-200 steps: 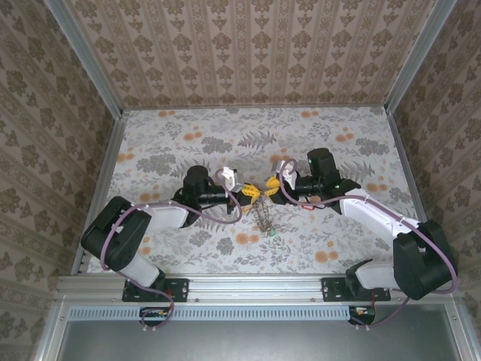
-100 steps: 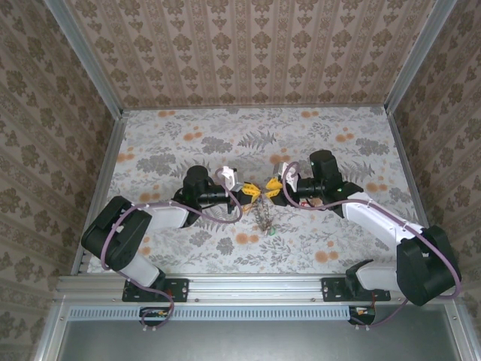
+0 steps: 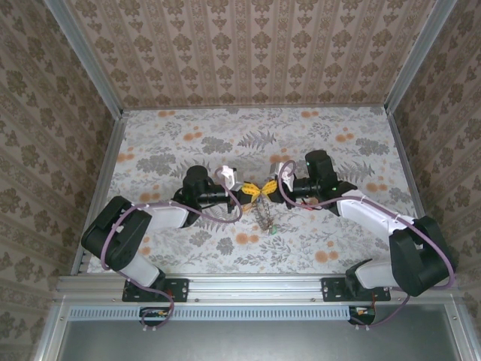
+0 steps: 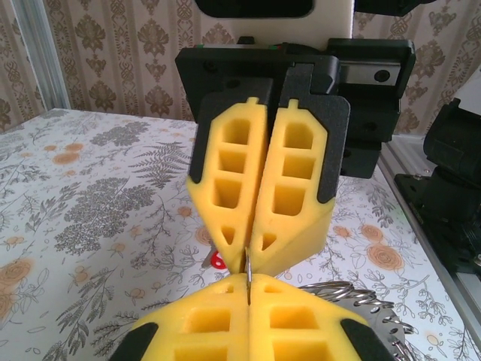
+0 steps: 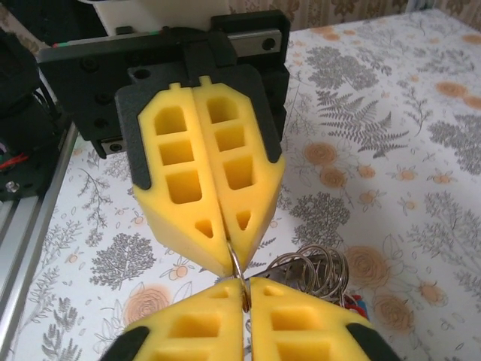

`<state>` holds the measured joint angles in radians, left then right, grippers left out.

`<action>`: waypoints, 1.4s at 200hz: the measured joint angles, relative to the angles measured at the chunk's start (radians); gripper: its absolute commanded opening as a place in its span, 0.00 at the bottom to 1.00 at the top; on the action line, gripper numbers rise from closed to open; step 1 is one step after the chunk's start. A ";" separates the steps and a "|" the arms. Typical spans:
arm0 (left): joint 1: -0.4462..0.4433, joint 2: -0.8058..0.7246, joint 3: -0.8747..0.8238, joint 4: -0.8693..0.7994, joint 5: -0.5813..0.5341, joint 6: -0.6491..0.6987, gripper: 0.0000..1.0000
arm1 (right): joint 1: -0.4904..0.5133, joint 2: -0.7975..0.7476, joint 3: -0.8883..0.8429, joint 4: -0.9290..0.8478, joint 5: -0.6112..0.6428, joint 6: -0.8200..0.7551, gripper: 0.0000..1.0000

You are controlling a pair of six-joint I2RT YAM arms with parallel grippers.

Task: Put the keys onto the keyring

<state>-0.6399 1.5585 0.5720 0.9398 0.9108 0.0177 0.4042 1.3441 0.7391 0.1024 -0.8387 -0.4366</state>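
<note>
The step in hand looks like a two-handed hold on the keyring (image 5: 236,265), high over the desk (image 3: 188,128). The left pincer (image 3: 249,192) is clamped shut on the hoop's thin wire. The right pincer (image 3: 271,188) sits tip to tip against the left pincer and is shut on the same wire, just beyond it.

The keys (image 3: 263,218) hang in a bunch below the left pincer, toward the near edge of the desk, with a green key head (image 3: 272,232) lowest. Small split rings (image 5: 312,262) crowd just beside the pinch.

To do this well, I judge that both squeezes must stay firm, because the wire is very thin against the soft foam. Any parting of the pincers should run slowly along the wire, with no twist. The dangling bunch is the main risk (a swing could drag the hoop out of one grip).

Compared with a second ago, the right pincer is closer to the left pincer and no longer part open, and the gap between the two is gone. The left pincer and the hanging keys sit much as they did.
</note>
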 measured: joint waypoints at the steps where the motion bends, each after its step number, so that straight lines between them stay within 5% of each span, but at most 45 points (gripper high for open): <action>1: 0.000 0.000 0.000 0.001 -0.001 0.000 0.00 | 0.000 0.000 0.000 0.000 0.000 0.001 0.02; 11: 0.000 0.000 0.000 0.003 -0.002 0.000 0.00 | 0.000 0.000 0.000 0.000 0.001 0.006 0.00; 39: 0.000 0.000 0.001 -0.026 -0.010 0.006 0.23 | 0.021 -0.008 0.020 -0.072 0.046 -0.014 0.00; 68: 0.000 -0.043 0.032 -0.192 -0.029 0.083 0.29 | 0.061 -0.025 0.109 -0.269 0.153 -0.070 0.00; 143: -0.001 -0.154 0.196 -0.664 -0.034 0.338 0.29 | 0.151 -0.036 0.288 -0.617 0.367 -0.216 0.00; 235: -0.042 -0.126 0.203 -0.703 -0.013 0.372 0.30 | 0.164 -0.036 0.302 -0.653 0.383 -0.217 0.00; 280: -0.055 -0.082 0.221 -0.686 -0.008 0.373 0.16 | 0.164 -0.036 0.302 -0.650 0.383 -0.215 0.00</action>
<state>-0.6945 1.4765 0.7929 0.2535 0.9024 0.3904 0.5678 1.3083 1.0409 -0.5472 -0.4557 -0.6514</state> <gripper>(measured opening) 0.233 0.062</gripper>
